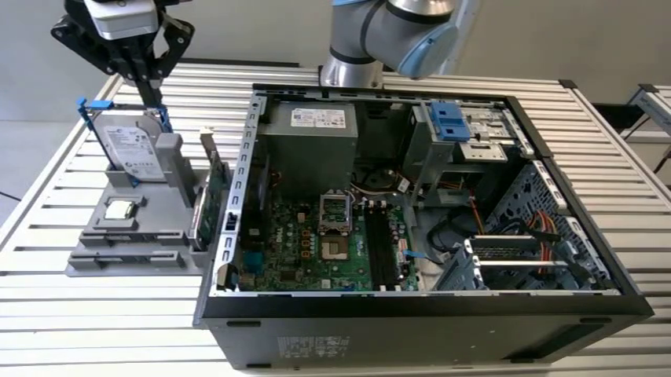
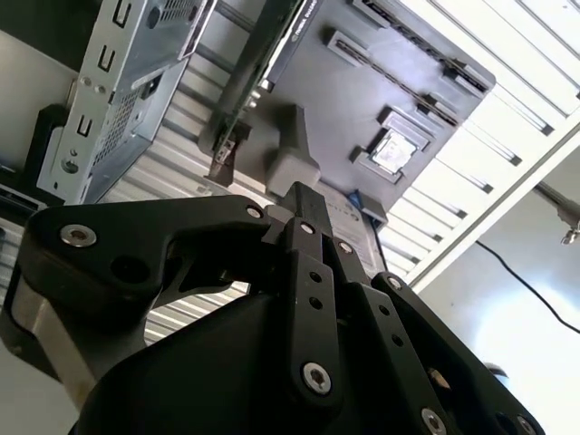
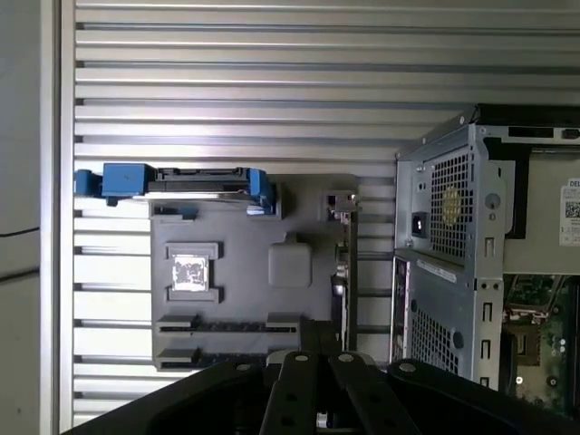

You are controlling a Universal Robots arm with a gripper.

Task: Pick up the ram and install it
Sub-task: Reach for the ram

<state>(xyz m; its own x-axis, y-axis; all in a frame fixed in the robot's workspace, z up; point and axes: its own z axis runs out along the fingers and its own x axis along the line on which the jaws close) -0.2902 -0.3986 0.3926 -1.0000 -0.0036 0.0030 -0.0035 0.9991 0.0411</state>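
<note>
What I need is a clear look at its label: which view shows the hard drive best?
The exterior view: the hard drive stands upright in the grey holder, its labelled face toward the camera. The first wrist view shows it edge-on from above; the second wrist view catches a sliver.

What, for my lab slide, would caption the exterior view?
Pincer hovering over the grey parts holder beside the open computer case.

Black gripper (image 1: 148,88), blue-framed silver hard drive (image 1: 134,149), green motherboard (image 1: 298,259), grey tray (image 1: 137,263), white slatted table (image 1: 84,314)
</note>
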